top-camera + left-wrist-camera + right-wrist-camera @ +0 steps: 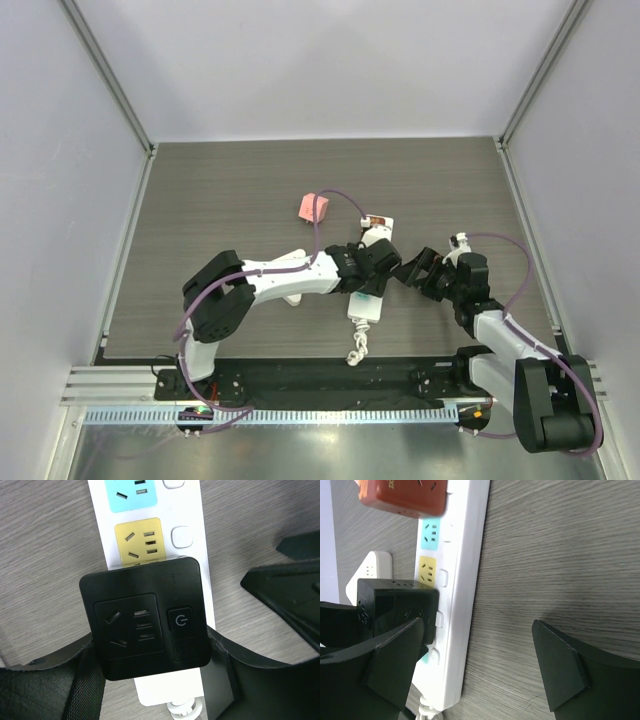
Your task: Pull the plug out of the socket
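The white power strip [365, 305] lies lengthways in the middle of the table, its knotted cord [357, 345] at the near end. In the left wrist view the strip [195, 510] shows blue and yellow outlet faces. A square black plug [145, 617] with a power button sits on it near the cord end. My left gripper [152, 640] is closed on the sides of this plug. My right gripper [477, 625] is open and low over the table; the strip [465, 555] and the black plug [395, 600] are by its left finger.
A red-brown plug [402, 495] sits at the strip's far end [375, 221]. A white triangular plate [367, 572] lies left of the strip. A pink block [313, 208] lies further back on the table. Grey walls enclose the table.
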Controlling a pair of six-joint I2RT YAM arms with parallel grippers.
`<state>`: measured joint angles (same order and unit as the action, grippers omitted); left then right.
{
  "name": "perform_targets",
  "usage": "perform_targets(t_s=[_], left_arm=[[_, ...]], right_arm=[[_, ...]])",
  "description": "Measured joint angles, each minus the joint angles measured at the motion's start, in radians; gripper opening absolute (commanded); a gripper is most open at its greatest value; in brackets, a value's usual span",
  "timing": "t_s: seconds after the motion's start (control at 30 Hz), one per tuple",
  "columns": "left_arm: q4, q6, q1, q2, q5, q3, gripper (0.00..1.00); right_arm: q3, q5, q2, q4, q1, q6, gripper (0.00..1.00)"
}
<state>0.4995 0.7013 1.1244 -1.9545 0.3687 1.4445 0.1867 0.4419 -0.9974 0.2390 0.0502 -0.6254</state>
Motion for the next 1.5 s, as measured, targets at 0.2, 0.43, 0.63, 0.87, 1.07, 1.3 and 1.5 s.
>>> perform_targets(t_s=[0.2,0.43,0.63,0.87,1.07,1.3,1.5], left_arm=[[0.003,-0.007,0.000,0.014,0.000,-0.004,0.79],[0.029,-0.029,-0.001,0.014,0.042,0.090,0.82],[0.040,-0.035,-0.010,0.007,0.050,0.111,0.71],[0.040,-0.035,-0.024,-0.039,0.039,0.112,0.61],[0.031,-0.029,-0.034,-0.045,0.010,0.117,0.04],[-0.068,-0.010,-0.040,0.036,-0.047,-0.010,0.00],[-0.116,0.024,-0.041,0.098,-0.088,-0.095,0.00]], right_arm=[[0.000,0.000,0.005,0.000,0.000,0.000,0.95],[0.000,-0.003,0.064,-0.001,0.000,0.000,0.95],[0.000,-0.006,0.081,-0.001,0.000,0.000,0.95],[0.000,-0.013,0.080,-0.002,0.000,0.000,0.95],[0.000,-0.011,0.030,-0.001,0.000,0.001,0.96],[0.018,0.002,-0.047,0.010,0.000,-0.006,0.96],[0.018,0.003,-0.097,0.077,0.000,-0.041,0.92]])
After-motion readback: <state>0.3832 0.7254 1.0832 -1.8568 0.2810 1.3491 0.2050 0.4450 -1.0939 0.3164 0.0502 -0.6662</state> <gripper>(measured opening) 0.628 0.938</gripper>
